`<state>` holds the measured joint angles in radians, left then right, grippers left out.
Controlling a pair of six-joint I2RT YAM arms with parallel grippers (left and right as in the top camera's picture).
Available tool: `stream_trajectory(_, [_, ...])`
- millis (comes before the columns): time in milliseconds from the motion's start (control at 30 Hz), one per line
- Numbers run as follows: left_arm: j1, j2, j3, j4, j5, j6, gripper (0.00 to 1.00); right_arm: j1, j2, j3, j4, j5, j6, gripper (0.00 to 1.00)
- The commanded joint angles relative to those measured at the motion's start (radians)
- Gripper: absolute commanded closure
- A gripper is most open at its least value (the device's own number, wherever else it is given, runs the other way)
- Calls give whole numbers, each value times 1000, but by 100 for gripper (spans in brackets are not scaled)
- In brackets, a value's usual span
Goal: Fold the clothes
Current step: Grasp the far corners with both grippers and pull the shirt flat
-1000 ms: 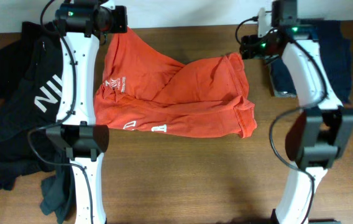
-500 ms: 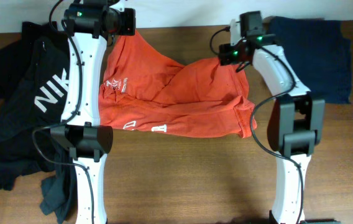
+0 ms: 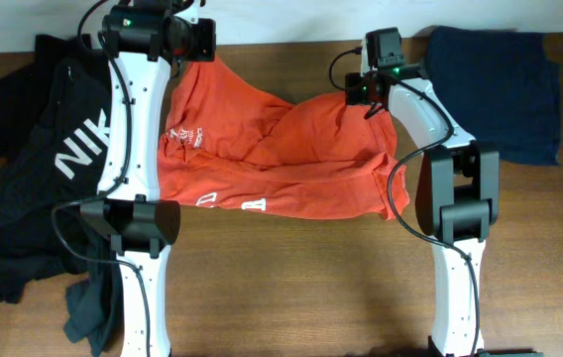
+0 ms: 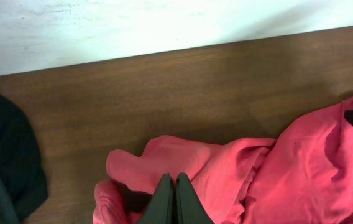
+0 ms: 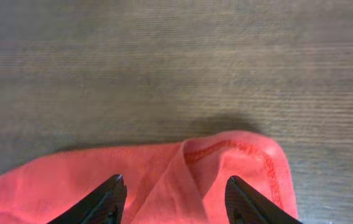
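The orange-red T-shirt [image 3: 281,149] lies crumpled across the middle of the table, white print facing up. Its upper left corner is drawn up to my left gripper [image 3: 202,42], whose fingers are pressed together on a fold of the shirt [image 4: 226,174] in the left wrist view, gripper [image 4: 176,178]. My right gripper [image 3: 365,94] hangs over the shirt's upper right corner. In the right wrist view it [image 5: 175,179] is open, and its fingers straddle the stitched hem corner [image 5: 238,155] without pinching it.
A black shirt with white lettering [image 3: 24,169] is spread at the left, partly under the left arm. A navy top [image 3: 495,89] lies flat at the back right. Another dark garment [image 3: 83,307] is bunched at the front left. The white wall [image 4: 164,25] borders the table's far edge.
The right arm swung left, from over the navy top to the orange shirt's upper right corner, and its jaws narrowed. The left gripper stayed shut at the upper left corner.
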<state>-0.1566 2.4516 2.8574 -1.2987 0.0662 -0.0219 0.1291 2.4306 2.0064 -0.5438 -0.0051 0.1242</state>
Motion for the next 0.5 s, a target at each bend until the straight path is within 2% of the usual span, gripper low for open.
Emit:
stream_trajectory(0, [2,-11,5,-5,-25,16,99,10,37,6,14,43,28,48])
stream_trajectory(133, [2,-11,5,-5,-29,16,99,10,50,6,19,44,28,56])
stream_trajectory(267, [2,-11,5,-5,-29,16,99,10,63,6,25,40,43,59])
stream_trajectory(367, [2,-11,5,-6,-29,16,99,10,63,6,31,40,50,71])
stream_trajectory(467, [2,-11,5,-4,-30,16,99,10,63,8,49,40,50,78])
